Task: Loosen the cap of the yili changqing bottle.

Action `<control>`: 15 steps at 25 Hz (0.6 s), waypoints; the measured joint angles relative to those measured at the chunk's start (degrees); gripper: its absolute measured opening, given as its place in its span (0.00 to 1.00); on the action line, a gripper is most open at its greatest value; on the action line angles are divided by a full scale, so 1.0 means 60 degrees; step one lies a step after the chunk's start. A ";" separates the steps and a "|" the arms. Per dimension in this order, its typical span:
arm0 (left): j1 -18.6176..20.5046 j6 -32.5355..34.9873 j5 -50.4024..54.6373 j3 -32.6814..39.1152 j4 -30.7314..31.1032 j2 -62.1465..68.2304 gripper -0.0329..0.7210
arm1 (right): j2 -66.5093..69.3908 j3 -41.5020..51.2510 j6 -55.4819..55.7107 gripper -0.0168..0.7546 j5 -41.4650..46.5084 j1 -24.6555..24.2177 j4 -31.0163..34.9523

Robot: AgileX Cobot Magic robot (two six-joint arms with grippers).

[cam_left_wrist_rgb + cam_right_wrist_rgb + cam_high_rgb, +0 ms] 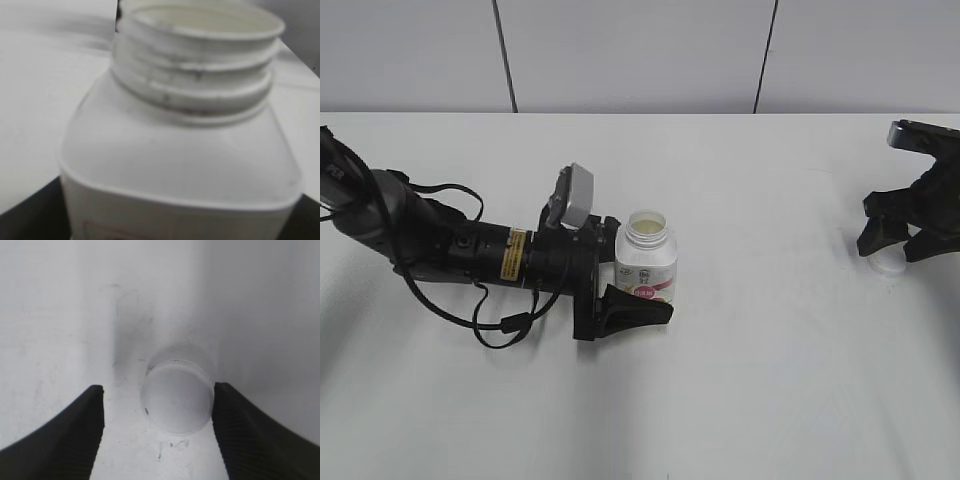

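The yili changqing bottle [646, 262] stands upright mid-table, white with a pink-red label, and its threaded neck is open with no cap on it. My left gripper [628, 277] is open at its body from the left. The bottle fills the left wrist view [180, 150]. The cap [887, 262] is small, round and white and lies on the table at the far right. My right gripper [897, 247] is open around it and does not grip it. In the right wrist view the cap [177, 397] sits between the fingers [157, 435], close to the right one.
The white table [770, 380] runs back to a grey panelled wall [640, 50]. The left arm's black cables [490, 320] loop on the table beside the arm.
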 joint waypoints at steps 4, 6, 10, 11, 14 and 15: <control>0.0000 -0.0013 -0.0242 0.0000 0.0050 -0.0202 0.85 | 0.0000 0.0000 0.0000 0.71 0.0030 0.0000 0.0029; 0.0000 -0.0027 -0.0314 0.0000 0.0099 -0.0444 0.85 | 0.0000 0.0000 0.0000 0.71 0.0182 0.0000 0.0048; 0.0000 -0.0318 -0.0342 0.0000 0.0268 -0.1027 0.84 | -0.0229 -0.0032 0.0000 0.71 0.0440 0.0000 0.0067; 0.0000 -0.0380 -0.0342 0.0000 0.0288 -0.1165 0.84 | -0.0334 -0.0070 0.0000 0.71 0.0461 0.0000 0.0069; 0.0000 -0.0745 -0.0342 0.0000 0.0549 -0.1621 0.83 | -0.0731 -0.0271 0.0000 0.71 0.0627 0.0000 0.0099; 0.0000 -0.0987 -0.0332 0.0008 0.0633 -0.1814 0.83 | -0.0875 -0.0350 0.0000 0.71 0.0712 0.0000 0.0106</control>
